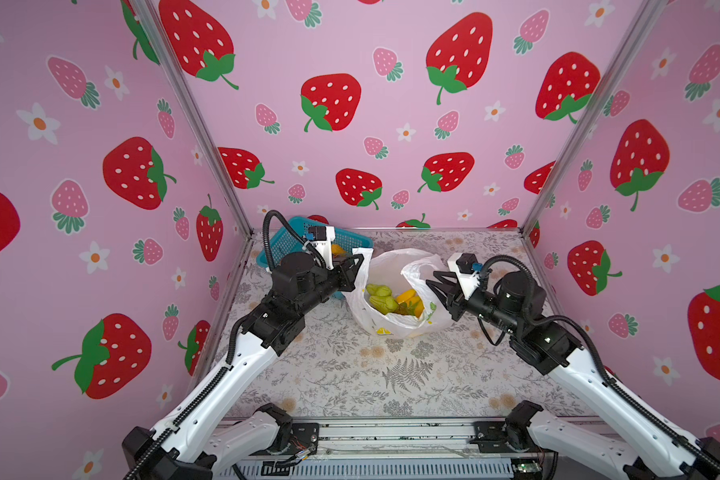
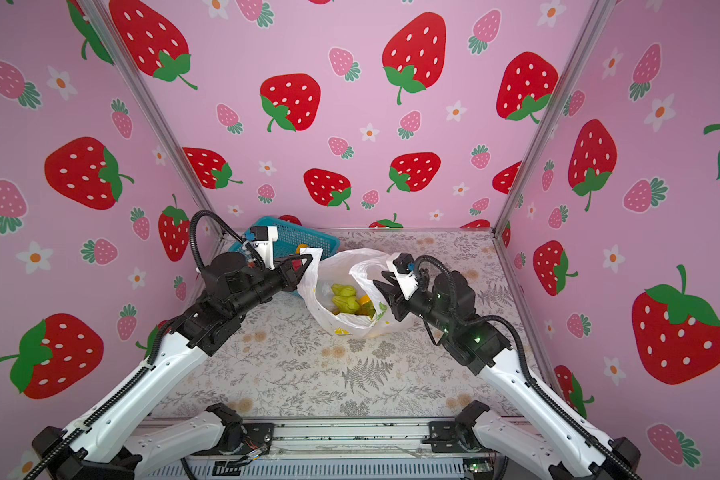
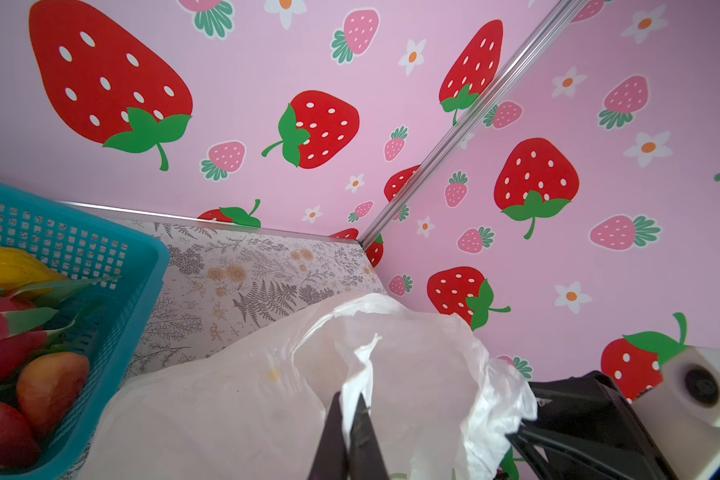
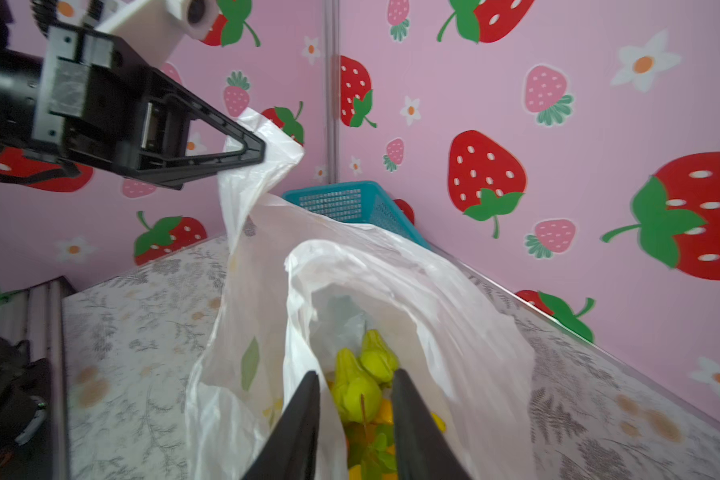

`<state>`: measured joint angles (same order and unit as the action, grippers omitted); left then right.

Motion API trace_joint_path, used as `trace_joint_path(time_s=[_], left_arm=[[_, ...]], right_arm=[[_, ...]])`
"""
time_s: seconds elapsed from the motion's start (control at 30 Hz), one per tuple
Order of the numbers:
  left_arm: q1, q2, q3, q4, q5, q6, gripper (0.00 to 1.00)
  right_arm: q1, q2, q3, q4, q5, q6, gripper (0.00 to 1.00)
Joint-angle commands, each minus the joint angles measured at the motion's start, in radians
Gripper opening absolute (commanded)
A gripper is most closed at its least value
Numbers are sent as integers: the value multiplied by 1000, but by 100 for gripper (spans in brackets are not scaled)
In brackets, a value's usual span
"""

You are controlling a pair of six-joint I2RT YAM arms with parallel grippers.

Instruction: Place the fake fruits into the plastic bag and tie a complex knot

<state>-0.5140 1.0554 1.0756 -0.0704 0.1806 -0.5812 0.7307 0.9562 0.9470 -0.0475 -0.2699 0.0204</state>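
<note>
Pink wallpaper (image 1: 391,137) w/ big red strawberries, small pink ones & white flowers covers 3 walls, joined at corners by silver metal posts (image 1: 192,112). Tabletop (image 1: 371,374) has pale floral/fern print; metal rail (image 1: 391,432) along near edge. Light even, soft.

From my seat the plastic bag (image 1: 391,270) is thin, crinkly translucent white film, kinda shiny where it folds. The green fruits (image 4: 360,380) inside look like smooth glossy plastic, same for the reddish ones in the basket (image 3: 80,253), which is teal plastic mesh with a matt finish. The table cover (image 1: 350,374) reads as smooth printed sheet with a fern pattern, slight sheen. Wallpaper (image 1: 350,50) is flat matt print. Corner posts (image 1: 192,124) are brushed metal. The left gripper (image 4: 258,151) is matt black plastic, the arm shells glossy white.
</note>
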Motion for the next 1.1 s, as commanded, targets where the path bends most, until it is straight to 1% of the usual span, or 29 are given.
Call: trace_joint_path(time_s=[0.0,0.1,0.23,0.3,0.4,0.57,0.8,0.9,1.0,1.03,1.07], left_arm=[[5,-11,-2,26,6,-8,0],[5,-13,1,20,3,-3,0],[6,-8,7,18,5,0,0],[5,-3,9,19,8,0,0],[5,-1,8,21,11,-2,0],[5,2,7,21,10,-2,0],[6,3,8,14,10,5,0],[5,1,10,11,10,10,0],[6,-1,10,9,6,16,0],[6,-1,10,9,5,16,0],[6,0,9,9,5,17,0]], right_arm=[[3,49,60,16,-151,-17,44],[16,87,95,-43,-154,-47,49],[57,123,148,-145,-132,-111,51],[72,133,162,-169,-101,-123,56],[82,151,174,-163,-65,-120,56],[89,199,185,-88,-86,-82,52],[89,236,211,26,-78,-34,33],[89,243,222,21,-44,-43,21],[89,238,216,17,-22,-48,3],[87,232,214,15,-15,-48,0],[88,224,214,17,-1,-48,0]])
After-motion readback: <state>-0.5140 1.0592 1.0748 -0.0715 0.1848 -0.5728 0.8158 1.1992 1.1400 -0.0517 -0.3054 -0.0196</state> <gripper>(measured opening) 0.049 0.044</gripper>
